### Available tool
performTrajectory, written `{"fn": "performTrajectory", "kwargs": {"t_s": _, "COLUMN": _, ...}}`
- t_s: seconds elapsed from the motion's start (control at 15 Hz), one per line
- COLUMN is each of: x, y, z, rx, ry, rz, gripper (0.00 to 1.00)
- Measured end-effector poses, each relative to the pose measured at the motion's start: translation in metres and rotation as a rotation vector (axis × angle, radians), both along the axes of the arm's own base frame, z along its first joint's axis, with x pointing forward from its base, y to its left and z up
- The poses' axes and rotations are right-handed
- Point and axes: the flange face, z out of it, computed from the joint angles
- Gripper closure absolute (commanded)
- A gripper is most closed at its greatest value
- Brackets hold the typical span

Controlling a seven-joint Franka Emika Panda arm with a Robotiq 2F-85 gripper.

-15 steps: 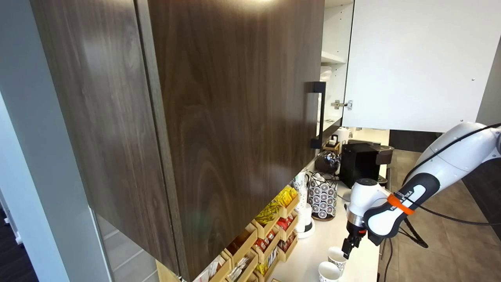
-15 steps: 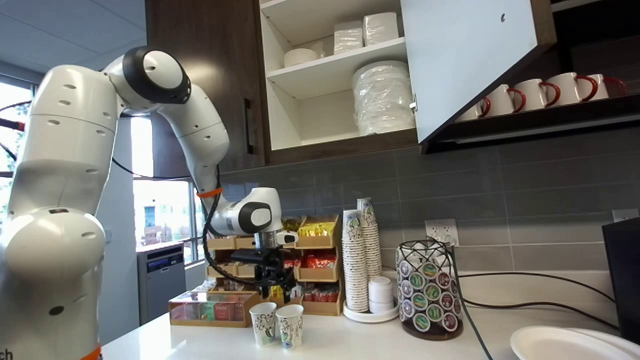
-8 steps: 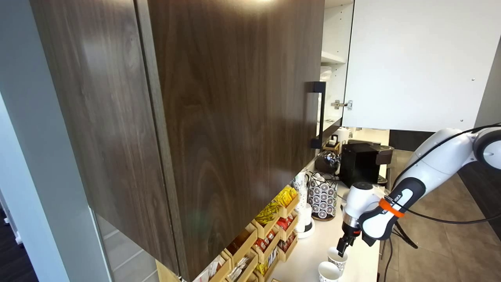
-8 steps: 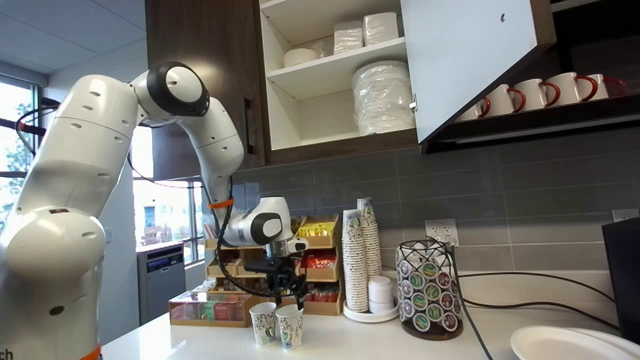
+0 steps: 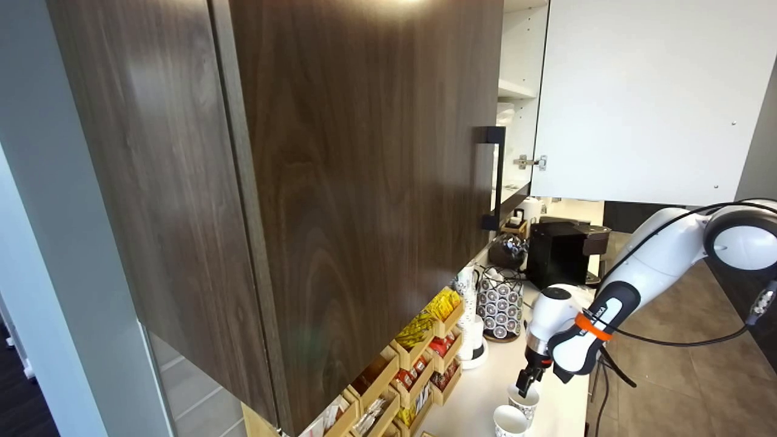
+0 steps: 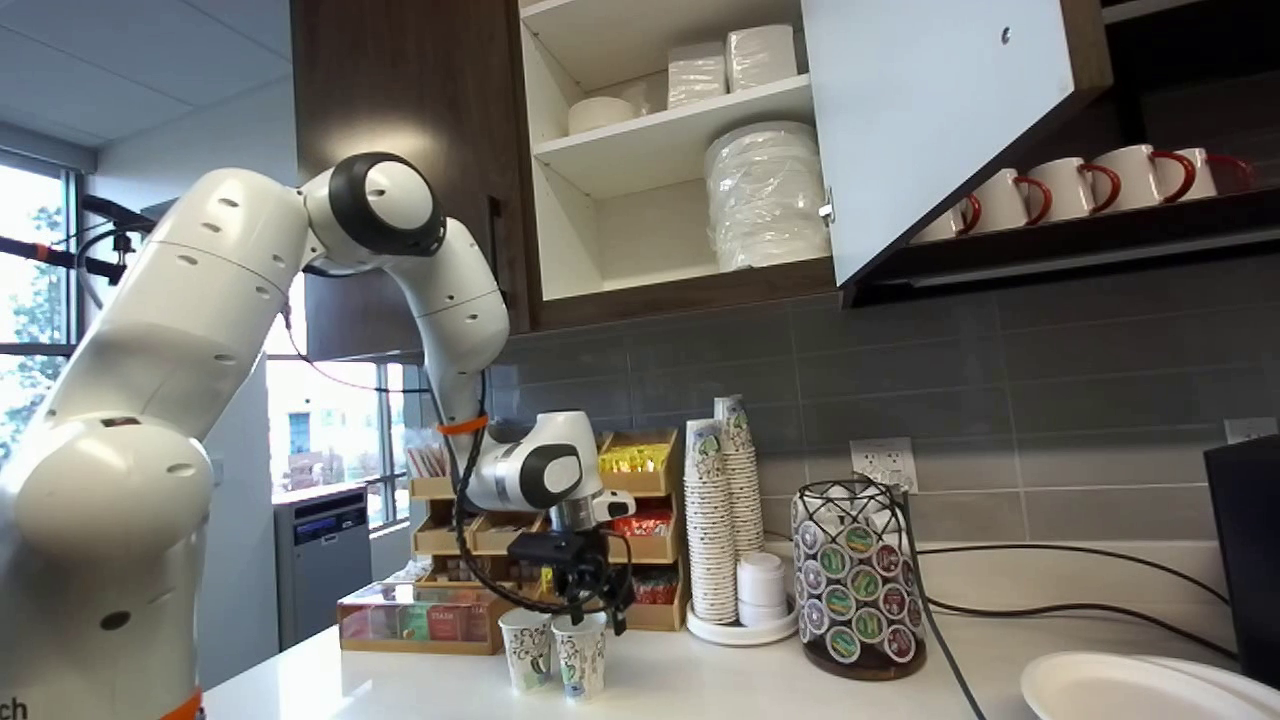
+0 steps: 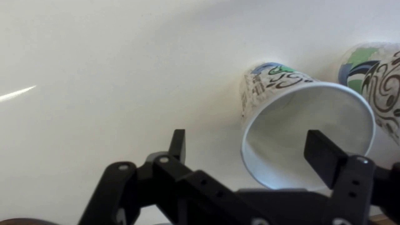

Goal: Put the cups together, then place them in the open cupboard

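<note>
The hand (image 7: 246, 140) was spread and held nothing, one fingertip (image 7: 325, 156) over the mouth of the near cup (image 7: 295, 115), the other outside its rim. Closing hard there was likely to buckle the thin wall; a sideways drift seemed apt to tip that light cup into the far cup (image 7: 384, 90) just beside it, and whether the two touched could not be told. Below the hand, two cups stood upright on the bench (image 7: 103, 62), not nested. Beyond the hand were two cup stacks (image 6: 712, 530) and one pod rack (image 6: 858, 580); above it, one open cupboard (image 6: 655, 235); higher than it and well apart, five mugs (image 6: 1062, 190).
</note>
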Motion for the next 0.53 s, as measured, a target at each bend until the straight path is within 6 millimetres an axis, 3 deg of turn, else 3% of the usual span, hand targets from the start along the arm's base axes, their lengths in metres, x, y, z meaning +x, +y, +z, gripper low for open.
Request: {"fn": "performTrajectory", "kwargs": {"t_s": 0.53, "x": 0.004, "y": -0.006, "z": -0.015, "rx": -0.007, "ry": 0.017, "rz": -0.011, "gripper": 0.95}}
